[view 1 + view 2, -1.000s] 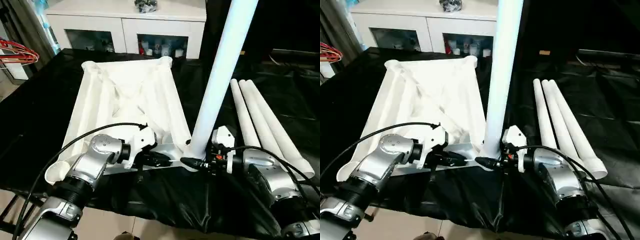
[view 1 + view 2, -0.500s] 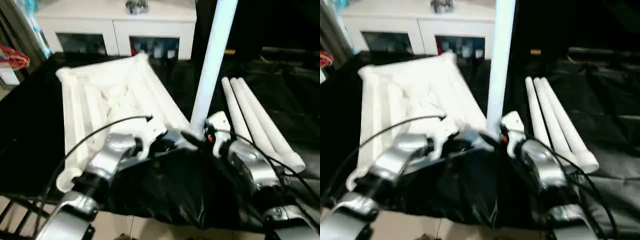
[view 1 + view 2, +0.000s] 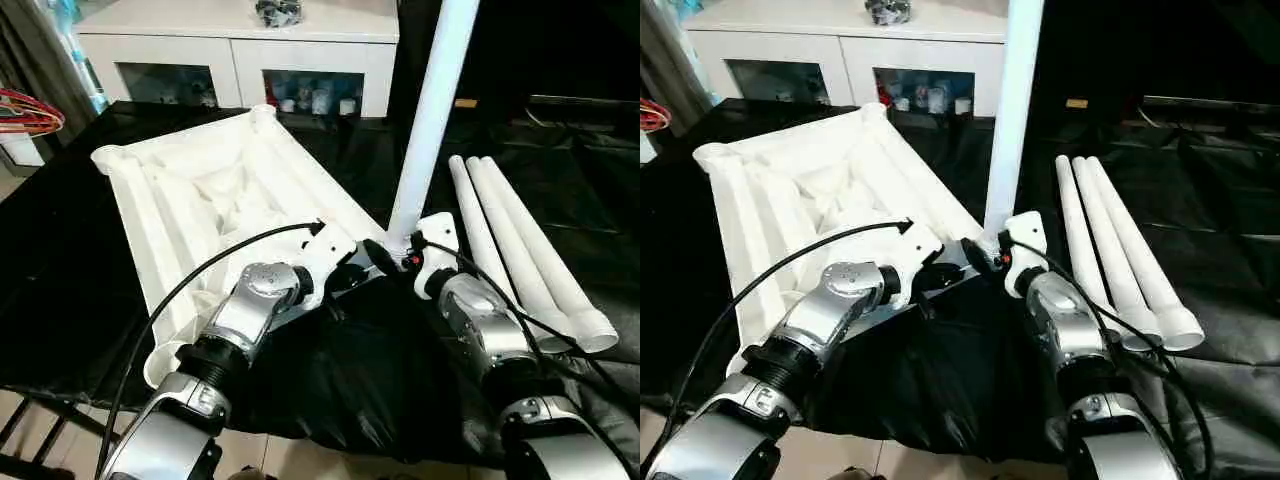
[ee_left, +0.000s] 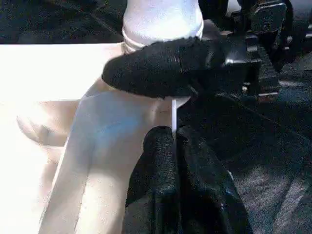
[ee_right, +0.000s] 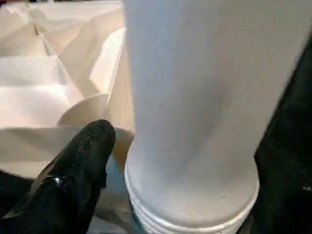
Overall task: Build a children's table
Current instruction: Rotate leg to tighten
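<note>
The children's table top [image 3: 210, 200] lies upside down on the black cloth, ribbed underside up and turned at an angle. One white leg [image 3: 430, 110] stands upright in its near right corner socket. My left gripper [image 3: 350, 280] is shut on the thin rim of the top beside that socket, as the left wrist view [image 4: 174, 141] shows. My right gripper [image 3: 390, 255] stands open around the foot of the upright leg [image 5: 195, 107]. One of its fingers [image 5: 73, 180] is a little apart from the tube. Three more legs [image 3: 510, 250] lie side by side on the right.
A white cabinet [image 3: 240, 40] with glass-fronted compartments stands behind the table. A red wire object [image 3: 25, 108] is at the far left edge. The black cloth [image 3: 350, 370] is bunched up at the near edge in front of my grippers.
The table top has turned, its far end swinging to the left. Both grippers and the upright leg sit farther from me. My right gripper's fingers have spread. The view itself has also shifted.
</note>
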Available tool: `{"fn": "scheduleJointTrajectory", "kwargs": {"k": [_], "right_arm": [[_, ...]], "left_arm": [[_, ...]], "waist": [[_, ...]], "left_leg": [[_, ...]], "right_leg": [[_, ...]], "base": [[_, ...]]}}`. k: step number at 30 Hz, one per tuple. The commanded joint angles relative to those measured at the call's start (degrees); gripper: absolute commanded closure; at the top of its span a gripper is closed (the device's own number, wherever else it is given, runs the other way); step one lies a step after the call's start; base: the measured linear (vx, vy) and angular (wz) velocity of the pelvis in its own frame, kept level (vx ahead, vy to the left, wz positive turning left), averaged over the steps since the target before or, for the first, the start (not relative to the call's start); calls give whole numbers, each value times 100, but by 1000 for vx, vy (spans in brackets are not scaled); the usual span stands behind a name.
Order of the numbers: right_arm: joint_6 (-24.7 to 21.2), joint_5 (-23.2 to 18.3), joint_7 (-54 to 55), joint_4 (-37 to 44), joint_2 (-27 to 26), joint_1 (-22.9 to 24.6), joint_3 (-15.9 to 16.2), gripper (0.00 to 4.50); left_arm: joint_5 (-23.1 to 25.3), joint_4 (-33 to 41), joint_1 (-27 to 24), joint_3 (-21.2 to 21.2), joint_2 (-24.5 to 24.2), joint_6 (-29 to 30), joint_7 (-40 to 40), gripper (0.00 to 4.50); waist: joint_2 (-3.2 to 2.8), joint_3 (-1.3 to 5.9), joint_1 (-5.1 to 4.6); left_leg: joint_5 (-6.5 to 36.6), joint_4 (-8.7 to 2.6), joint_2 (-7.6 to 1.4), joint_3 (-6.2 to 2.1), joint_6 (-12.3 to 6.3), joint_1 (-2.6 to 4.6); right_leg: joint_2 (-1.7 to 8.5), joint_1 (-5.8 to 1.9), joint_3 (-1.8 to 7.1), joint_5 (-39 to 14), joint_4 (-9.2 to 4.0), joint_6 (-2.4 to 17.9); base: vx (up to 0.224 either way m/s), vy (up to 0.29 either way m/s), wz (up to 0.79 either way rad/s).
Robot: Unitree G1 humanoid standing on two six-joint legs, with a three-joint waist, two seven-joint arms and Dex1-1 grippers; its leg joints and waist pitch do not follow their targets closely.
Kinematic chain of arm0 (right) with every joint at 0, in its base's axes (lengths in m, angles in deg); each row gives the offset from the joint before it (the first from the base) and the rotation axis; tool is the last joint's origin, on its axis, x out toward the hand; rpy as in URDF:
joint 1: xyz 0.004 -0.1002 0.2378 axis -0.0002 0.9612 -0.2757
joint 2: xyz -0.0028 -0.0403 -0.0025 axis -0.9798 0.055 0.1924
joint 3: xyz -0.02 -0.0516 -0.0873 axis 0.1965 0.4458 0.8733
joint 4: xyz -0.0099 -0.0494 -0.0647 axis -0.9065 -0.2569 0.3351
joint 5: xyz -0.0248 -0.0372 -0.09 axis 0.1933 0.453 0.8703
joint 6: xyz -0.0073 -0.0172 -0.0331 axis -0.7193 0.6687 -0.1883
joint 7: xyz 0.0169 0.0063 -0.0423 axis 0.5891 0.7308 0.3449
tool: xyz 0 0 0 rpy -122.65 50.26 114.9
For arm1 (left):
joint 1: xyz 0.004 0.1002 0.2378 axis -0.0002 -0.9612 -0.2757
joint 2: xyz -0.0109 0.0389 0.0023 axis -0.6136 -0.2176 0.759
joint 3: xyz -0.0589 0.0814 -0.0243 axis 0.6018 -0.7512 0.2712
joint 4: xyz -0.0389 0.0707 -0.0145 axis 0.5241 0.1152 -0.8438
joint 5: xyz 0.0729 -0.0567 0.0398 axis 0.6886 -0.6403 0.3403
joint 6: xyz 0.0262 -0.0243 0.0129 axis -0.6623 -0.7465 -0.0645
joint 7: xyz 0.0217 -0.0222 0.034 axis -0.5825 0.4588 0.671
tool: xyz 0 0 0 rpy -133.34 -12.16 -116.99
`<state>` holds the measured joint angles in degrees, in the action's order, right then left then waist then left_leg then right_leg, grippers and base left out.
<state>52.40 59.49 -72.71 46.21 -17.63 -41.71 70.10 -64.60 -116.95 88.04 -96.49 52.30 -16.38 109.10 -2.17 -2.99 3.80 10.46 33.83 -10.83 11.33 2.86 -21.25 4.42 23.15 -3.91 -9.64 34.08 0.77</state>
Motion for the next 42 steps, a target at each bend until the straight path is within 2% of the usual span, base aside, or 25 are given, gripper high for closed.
{"fn": "scheduleJointTrajectory", "kwargs": {"k": [1,2,3,5,7,8,12,15,16,17,20,21,24,26,27,28,29,30,32,34,35,36,37,40,42], "right_arm": [[-94,5,-28,223,138,166,-76,43],[-142,-64,-125,466,243,265,-134,43],[-189,-115,-207,664,328,352,-174,43],[-289,-246,-514,1268,582,646,-236,43],[-365,-329,-648,1514,670,770,-260,31],[-372,-358,-716,1659,734,850,-273,31],[-432,-497,-1056,1999,960,1064,-271,31],[-691,-637,-1337,2381,1167,1283,-219,31],[-773,-671,-1404,2506,1220,1357,-222,31],[-875,-702,-1551,2725,1341,1498,-204,31],[-1156,-869,-1953,3282,1591,1859,-97,31],[-1278,-948,-2054,3450,1636,1957,-55,31],[-1547,-1086,-2200,3804,1691,2135,99,31],[-1677,-997,-2167,3904,1672,2147,266,31],[-1744,-897,-2075,3851,1612,2086,332,49],[-1779,-840,-1996,3783,1562,2032,347,49],[-1821,-814,-1945,3743,1529,1995,346,59],[-1927,-741,-1811,3615,1436,1881,351,59],[-2126,-613,-1642,3353,1300,1599,422,79],[-2174,-540,-1591,3223,1269,1462,480,93],[-2150,-423,-1578,3003,1253,1282,580,102],[-2149,-419,-1577,2995,1253,1276,585,102],[-2128,-364,-1558,2892,1267,1186,667,123],[-2145,-326,-1562,2719,1240,1060,732,134],[-2145,-266,-1571,2624,1216,1003,759,141]], "left_arm": [[-46,116,145,-40,58,-391,100,450],[-8,114,143,-52,36,-449,69,450],[13,107,143,-42,23,-497,23,450],[-115,120,153,88,22,-495,61,450],[-162,167,138,122,0,-472,121,406],[-171,193,125,133,-25,-475,144,406],[-159,331,76,265,-147,-484,-33,384],[-175,479,33,415,-337,-435,-149,355],[-159,532,19,470,-405,-408,-203,355],[-114,637,1,598,-551,-362,-355,355],[-58,857,-25,984,-936,-190,-752,355],[-48,949,-50,1121,-1062,-120,-874,355],[36,1205,-136,1495,-1458,219,-1185,355],[328,1268,-214,1588,-1881,380,-1395,355],[513,1255,-268,1578,-2125,480,-1455,351],[602,1242,-296,1567,-2241,546,-1475,351],[647,1243,-317,1557,-2303,601,-1488,369],[767,1245,-389,1512,-2491,757,-1469,369],[899,1233,-563,1394,-2804,940,-1356,388],[801,1284,-629,1391,-2815,1152,-1234,392],[942,1272,-667,1279,-2850,1220,-1277,409],[951,1273,-670,1272,-2854,1223,-1281,409],[1080,1293,-702,1177,-2911,1268,-1349,429],[1168,1353,-784,1056,-2963,1438,-1235,439],[1183,1393,-824,991,-2986,1514,-1158,446]], "waist": [[88,389,17],[130,391,12],[114,394,52],[134,396,86],[153,398,116],[160,397,116],[134,393,135],[163,387,126],[150,391,137],[203,390,142],[160,387,153],[128,383,150],[107,373,116],[101,363,120],[101,358,104],[89,357,96],[73,358,105],[68,362,110],[65,367,104],[41,367,133],[42,366,151],[44,369,145],[53,378,166],[40,395,186],[57,401,178]], "left_leg": [[1157,-361,-228,-108,-406,82],[1128,-362,-228,-103,-425,79],[1052,-357,-235,-106,-462,75],[900,-343,-219,-103,-559,32],[839,-339,-219,-105,-615,25],[848,-337,-218,-102,-627,27],[862,-339,-234,-118,-623,14],[884,-332,-217,-110,-642,7],[884,-334,-223,-115,-636,11],[869,-333,-216,-116,-633,0],[862,-331,-235,-126,-632,6],[875,-337,-234,-132,-631,4],[965,-347,-233,-136,-586,19],[1041,-360,-238,-143,-511,27],[1089,-373,-237,-151,-454,18],[1133,-381,-228,-154,-389,37],[1171,-378,-234,-147,-326,65],[1164,-381,-242,-150,-295,75],[1151,-392,-227,-160,-234,60],[1192,-392,-248,-149,-157,99],[1268,-380,-248,-127,-128,137],[1254,-384,-243,-132,-122,124],[1172,-388,-248,-139,-124,98],[1009,-377,-244,-147,-144,69],[933,-370,-233,-147,-171,52]], "right_leg": [[395,-263,252,-1591,-461,1142],[388,-264,254,-1526,-453,1157],[388,-269,258,-1428,-435,1144],[383,-299,251,-1262,-416,1117],[396,-303,252,-1280,-411,1095],[396,-295,250,-1322,-418,1098],[392,-289,233,-1366,-416,1096],[377,-294,235,-1388,-424,1044],[390,-291,234,-1443,-425,1025],[385,-303,223,-1488,-413,1004],[365,-286,225,-1444,-403,948],[366,-283,221,-1438,-401,947],[356,-258,209,-1542,-420,947],[352,-239,210,-1677,-429,932],[344,-239,212,-1745,-422,869],[346,-217,219,-1834,-425,838],[349,-204,228,-1840,-437,854],[348,-197,235,-1780,-427,889],[345,-197,234,-1657,-383,979],[372,-181,255,-1594,-388,1029],[351,-139,265,-1525,-397,1066],[352,-153,265,-1459,-383,1101],[364,-182,265,-1344,-363,1106],[382,-218,265,-1079,-325,1120],[380,-233,259,-965,-308,1147]], "base": [[0,0,0],[0,0,0],[0,0,0],[0,0,0],[0,0,0],[0,0,0],[0,0,0],[0,0,0],[0,0,0],[0,0,0],[0,0,0],[0,0,0],[0,0,0],[0,0,0],[0,0,0],[0,0,0],[0,0,0],[0,0,0],[0,0,0],[0,0,0],[0,0,0],[0,0,0],[0,0,0],[0,0,0],[0,0,0]]}}
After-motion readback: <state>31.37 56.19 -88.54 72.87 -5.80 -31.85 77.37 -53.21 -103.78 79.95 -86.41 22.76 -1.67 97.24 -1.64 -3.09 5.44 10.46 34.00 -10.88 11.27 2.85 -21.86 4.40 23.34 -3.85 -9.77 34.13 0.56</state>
